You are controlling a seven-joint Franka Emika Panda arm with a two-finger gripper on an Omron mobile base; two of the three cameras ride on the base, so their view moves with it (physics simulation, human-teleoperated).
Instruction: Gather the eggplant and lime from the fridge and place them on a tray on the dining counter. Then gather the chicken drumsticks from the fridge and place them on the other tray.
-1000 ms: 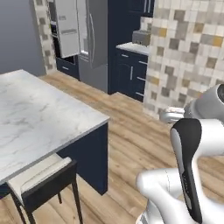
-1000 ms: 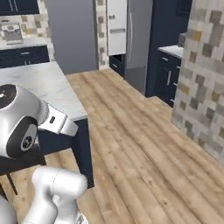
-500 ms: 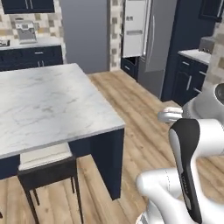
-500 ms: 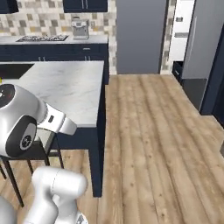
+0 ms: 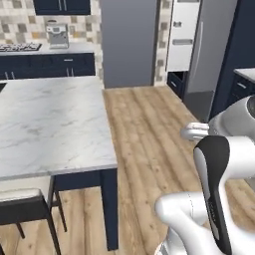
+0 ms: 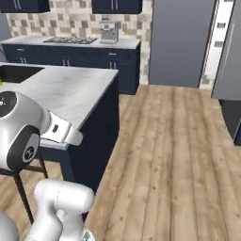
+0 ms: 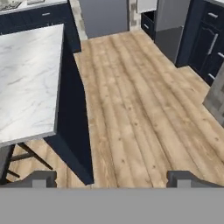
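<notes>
**Across the kitchen floor, fridge ahead, gripper empty and wide**

Over the wooden floor (image 7: 131, 100) hangs the gripper (image 7: 111, 179), its two dark tips standing far apart at the bottom of the hand view with nothing between them. To its left in that view runs the marble tabletop (image 7: 26, 78) of the dining counter on its dark blue base, with a stool leg showing under the near corner.

The fridge (image 5: 211, 50) stands at the far end of the room, well apart from the gripper, with a strip of floor between them; in the hand view its grey door (image 7: 173, 13) shows at the top right beside dark blue cabinets (image 7: 208, 39). The fridge looks closed, though the angle is poor, so the eggplant, lime and drumsticks cannot be made out.

From the left base view the tabletop (image 5: 45, 124) is bare marble, a black stool (image 5: 22, 209) tucked at its near edge. On the back counter sits a coffee machine (image 6: 109, 32) near a stovetop (image 6: 70, 40).
</notes>
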